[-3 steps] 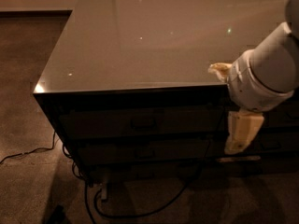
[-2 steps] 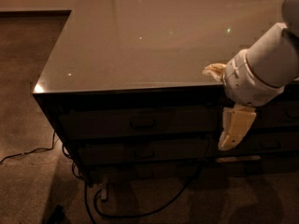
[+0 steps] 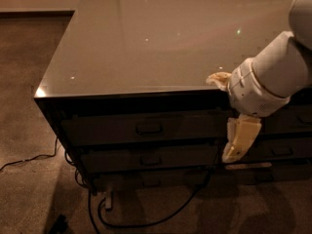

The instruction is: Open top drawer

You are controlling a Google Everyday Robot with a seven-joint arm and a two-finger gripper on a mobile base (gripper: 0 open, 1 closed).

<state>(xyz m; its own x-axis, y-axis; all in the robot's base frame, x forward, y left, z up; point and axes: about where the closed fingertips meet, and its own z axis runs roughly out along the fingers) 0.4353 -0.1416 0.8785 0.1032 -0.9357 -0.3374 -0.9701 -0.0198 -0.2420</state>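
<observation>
just beside the top drawer (image 3: 112, 129), the gripper (image 3: 223, 118) hangs, jaws apart.

- Arm (image 3: 287, 65): smooth, rounded white housing segments with a matte finish. No cables can be made out.
- Wrist collar (image 3: 253, 94): white ring section, set off by thin dark seam lines.
- Gripper (image 3: 239, 133): cream-yellow, blocky, tapering parts. It sits at the right, just below the countertop (image 3: 146, 43) front edge.

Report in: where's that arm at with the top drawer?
Gripper low at the drawer fronts, right of the handle, not on it. Top drawer shut. Nothing blocking the handle.
</observation>
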